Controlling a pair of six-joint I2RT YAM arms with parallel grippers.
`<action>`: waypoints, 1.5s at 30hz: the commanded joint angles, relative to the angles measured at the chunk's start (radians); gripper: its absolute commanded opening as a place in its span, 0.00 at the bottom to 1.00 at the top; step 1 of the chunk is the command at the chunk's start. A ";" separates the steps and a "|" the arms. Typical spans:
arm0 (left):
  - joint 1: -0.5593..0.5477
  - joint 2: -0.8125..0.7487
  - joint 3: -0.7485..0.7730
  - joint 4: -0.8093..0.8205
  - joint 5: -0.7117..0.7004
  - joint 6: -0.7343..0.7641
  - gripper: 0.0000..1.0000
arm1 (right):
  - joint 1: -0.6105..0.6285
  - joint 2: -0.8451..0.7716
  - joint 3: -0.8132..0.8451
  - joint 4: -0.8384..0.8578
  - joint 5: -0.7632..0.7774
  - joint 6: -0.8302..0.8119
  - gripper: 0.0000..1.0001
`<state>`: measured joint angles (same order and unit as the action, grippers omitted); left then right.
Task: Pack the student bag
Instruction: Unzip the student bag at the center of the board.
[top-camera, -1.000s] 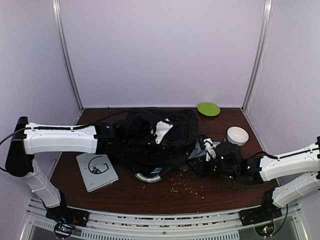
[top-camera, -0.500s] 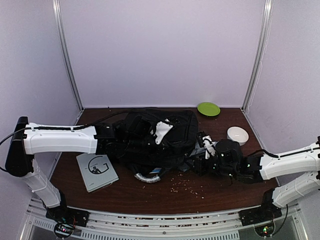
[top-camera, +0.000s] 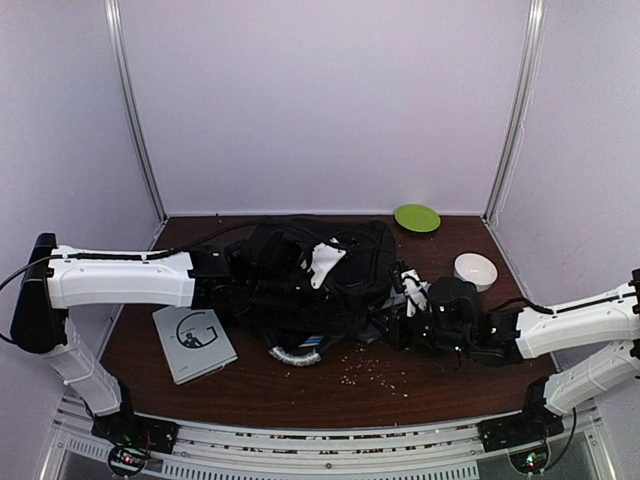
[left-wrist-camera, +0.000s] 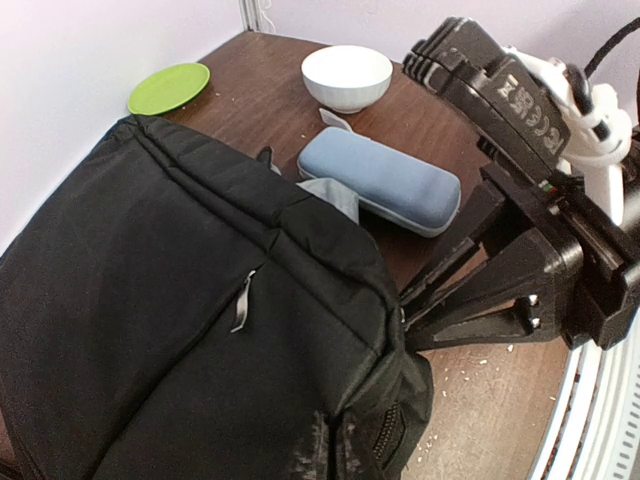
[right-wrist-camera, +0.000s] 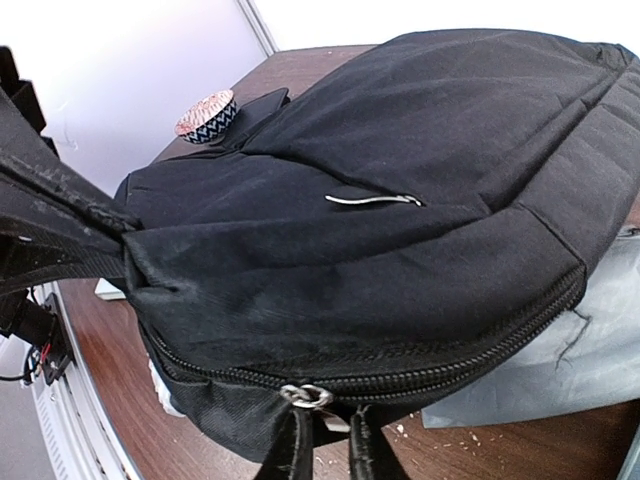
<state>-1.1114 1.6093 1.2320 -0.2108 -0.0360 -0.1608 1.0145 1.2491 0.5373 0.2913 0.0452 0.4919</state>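
The student bag (top-camera: 310, 270) is a big black backpack lying on the brown table, and it fills both wrist views (left-wrist-camera: 180, 300) (right-wrist-camera: 400, 170). My left gripper (top-camera: 245, 275) is at the bag's front side, its fingers pinched on a corner of the fabric (right-wrist-camera: 118, 240) and pulling it taut. My right gripper (top-camera: 388, 327) reaches the bag's right corner (left-wrist-camera: 405, 322). Its two fingers (right-wrist-camera: 295, 450) stand close together on the silver zip pull (right-wrist-camera: 305, 395) of the closed main zip.
A light-blue pencil case (left-wrist-camera: 380, 180) lies just right of the bag, on a grey cloth (right-wrist-camera: 560, 370). A white bowl (top-camera: 475, 270) and a green plate (top-camera: 417, 217) sit at the back right. A grey notebook (top-camera: 195, 342) lies front left. The bag's plastic-wrapped handle and crumbs (top-camera: 370, 372) lie in front.
My right gripper has barely moved at the bag's corner and its jaws have narrowed onto the zip pull. The left arm and the bag have stayed put.
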 joint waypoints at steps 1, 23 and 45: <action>-0.007 -0.056 0.008 0.110 0.050 -0.014 0.00 | -0.002 0.009 0.035 0.027 0.013 -0.018 0.08; -0.007 -0.043 0.013 0.110 -0.007 -0.017 0.00 | -0.001 -0.111 -0.084 0.035 -0.065 0.020 0.00; -0.007 -0.058 0.039 0.077 0.016 -0.019 0.00 | 0.004 -0.001 0.074 -0.053 -0.004 0.059 0.42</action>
<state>-1.1118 1.5986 1.2213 -0.2111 -0.0433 -0.1703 1.0149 1.2205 0.5617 0.2310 0.0410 0.5323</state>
